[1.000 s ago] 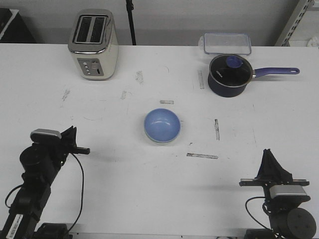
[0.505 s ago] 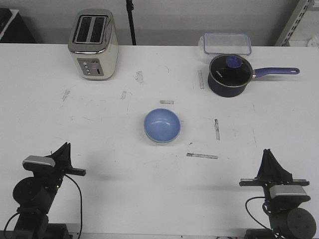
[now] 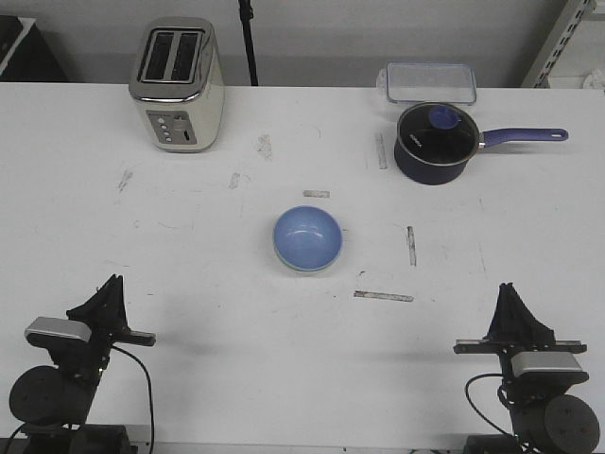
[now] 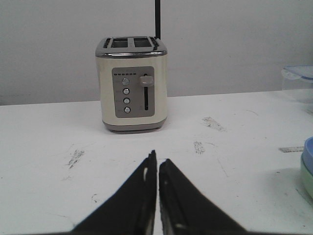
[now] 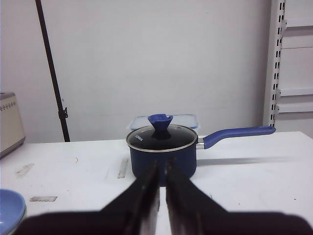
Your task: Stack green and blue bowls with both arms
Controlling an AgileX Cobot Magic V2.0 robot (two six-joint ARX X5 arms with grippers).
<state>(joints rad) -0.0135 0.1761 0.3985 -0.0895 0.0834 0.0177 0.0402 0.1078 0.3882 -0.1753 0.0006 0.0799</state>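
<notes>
where the table's near edge runs along the bottom of the front view, the left gripper (image 3: 112,284) sits low at the left corner and the right gripper (image 3: 508,291) low at the right corner, both folded back close to their bases. each holds nothing; the wrist views show the left gripper (image 4: 157,159) with its fingers drawn together, only a thin slit between the tips, and the right gripper (image 5: 161,166) closed the same way.

between the two arms and ahead of them lies a broad stretch of bare white table (image 3: 217,331), marked only by scuffs and a few short tape strips (image 3: 383,296).

near the middle of the table, well apart from both grippers, the blue bowl (image 3: 307,237) sits nested inside the green bowl (image 3: 301,268), of which just a pale rim shows under its near edge; the left wrist view catches the blue bowl (image 4: 308,149) resting on the green bowl (image 4: 307,180) at the frame's edge.

farther back, a cream toaster (image 3: 177,84) stands at the far left, and a navy saucepan (image 3: 434,142) with a glass lid and purple handle stands at the far right. just behind the saucepan, at the table's far edge, is a clear lidded container (image 3: 427,82).
</notes>
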